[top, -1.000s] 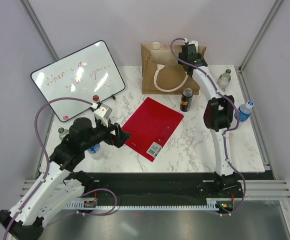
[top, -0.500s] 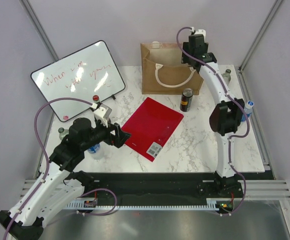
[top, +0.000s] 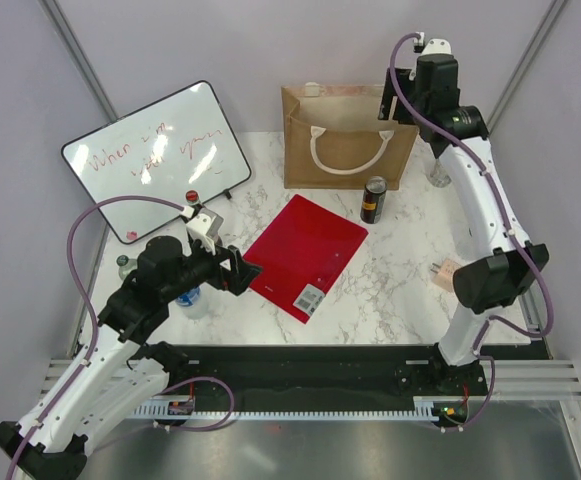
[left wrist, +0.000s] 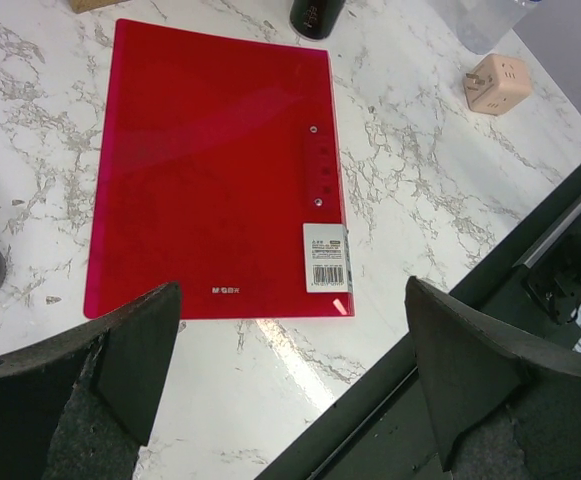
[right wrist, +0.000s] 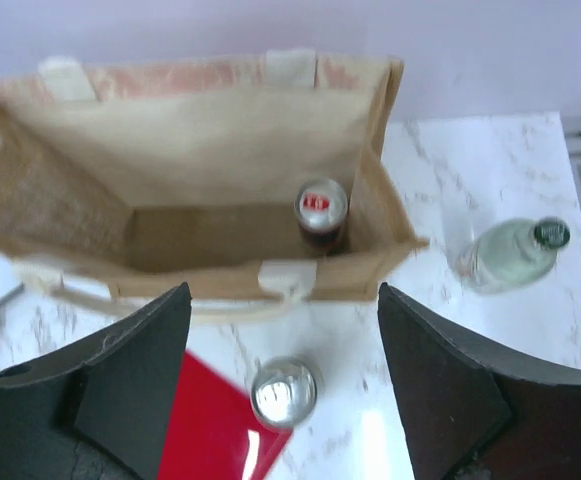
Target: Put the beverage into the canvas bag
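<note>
The right arm (top: 485, 200) rises from its base at the lower right of the top view, bends at the elbow near the counter's (top: 400, 290) right edge, and reaches up and back so that its wrist hangs above the right end of the bag (top: 305, 150), camera facing down. The right jaws stand apart, their dark fingers (right wrist: 120, 390) at the lower corners of the wrist view with nothing between them and touching nothing. Straight below them the bag (right wrist: 200, 140) stands open at the back of the counter, and the can (right wrist: 322, 210) stands upright inside it, in the front right corner against the near wall. A second can (right wrist: 285, 392) stands on the counter just in front of the bag, outside it, near the far corner of the red folder (top: 305, 255). A glass bottle (right wrist: 510, 255) lies to the right of the bag. The left arm (top: 140, 300) is folded low at the lower left, its wrist pointing right toward the folder's near edge. The left jaws are wide apart and empty, their fingers (left wrist: 120, 350) held above the counter's near edge with the folder (left wrist: 220, 170) lying flat beyond them. A small pink cube (top: 444, 272) sits at the right side of the counter, and a whiteboard (top: 155, 160) leans at the upper left.
</note>
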Action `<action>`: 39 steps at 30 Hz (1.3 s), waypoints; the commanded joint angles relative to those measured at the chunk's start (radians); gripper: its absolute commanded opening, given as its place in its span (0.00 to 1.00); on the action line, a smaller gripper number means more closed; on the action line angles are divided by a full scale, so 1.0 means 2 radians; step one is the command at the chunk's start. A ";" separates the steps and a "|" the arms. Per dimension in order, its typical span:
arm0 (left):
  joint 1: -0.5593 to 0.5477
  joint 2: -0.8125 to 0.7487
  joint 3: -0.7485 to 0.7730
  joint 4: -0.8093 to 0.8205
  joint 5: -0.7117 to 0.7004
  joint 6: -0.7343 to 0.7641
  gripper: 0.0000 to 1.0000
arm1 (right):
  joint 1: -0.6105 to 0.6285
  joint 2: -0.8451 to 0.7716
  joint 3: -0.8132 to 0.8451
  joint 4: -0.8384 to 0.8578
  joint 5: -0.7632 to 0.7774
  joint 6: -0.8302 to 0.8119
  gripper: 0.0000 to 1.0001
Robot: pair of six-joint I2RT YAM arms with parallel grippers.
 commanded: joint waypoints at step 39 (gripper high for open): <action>-0.002 -0.005 0.002 0.013 -0.003 0.006 1.00 | 0.048 0.003 -0.302 0.086 0.030 -0.072 0.93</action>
